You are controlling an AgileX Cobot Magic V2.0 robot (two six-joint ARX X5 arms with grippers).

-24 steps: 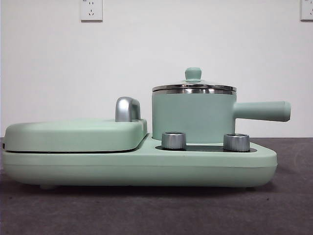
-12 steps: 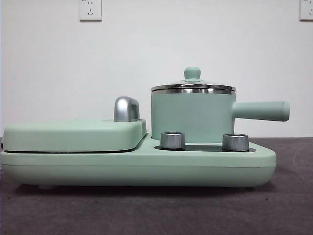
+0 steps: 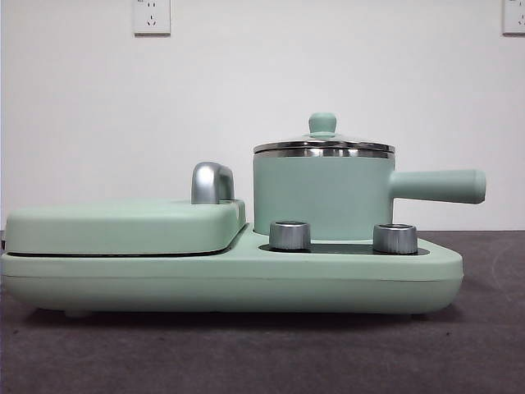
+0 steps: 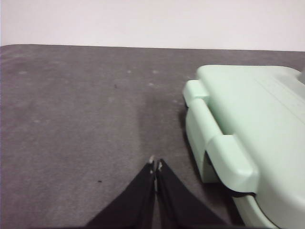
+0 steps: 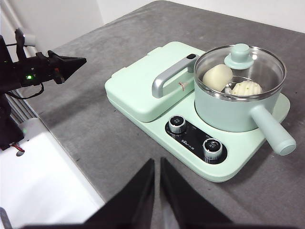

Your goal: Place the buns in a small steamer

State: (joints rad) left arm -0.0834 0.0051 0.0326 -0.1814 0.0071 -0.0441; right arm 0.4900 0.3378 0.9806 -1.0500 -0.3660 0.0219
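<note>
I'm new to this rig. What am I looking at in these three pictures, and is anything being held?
Two robot arms work at a grey table. One picture looks level across it; the others come from cameras on each wrist. On the table sits a green cooker carrying a small steamer with its glass lid on. Through the lid, the right wrist view shows two buns, a smooth one and a pleated one. The left gripper and right gripper are shut, holding nothing, away from the cooker.

A pale green cooker base sat on a grey table, with a closed flat griddle, its steel handle, two metal knobs and a wall socket behind
</note>
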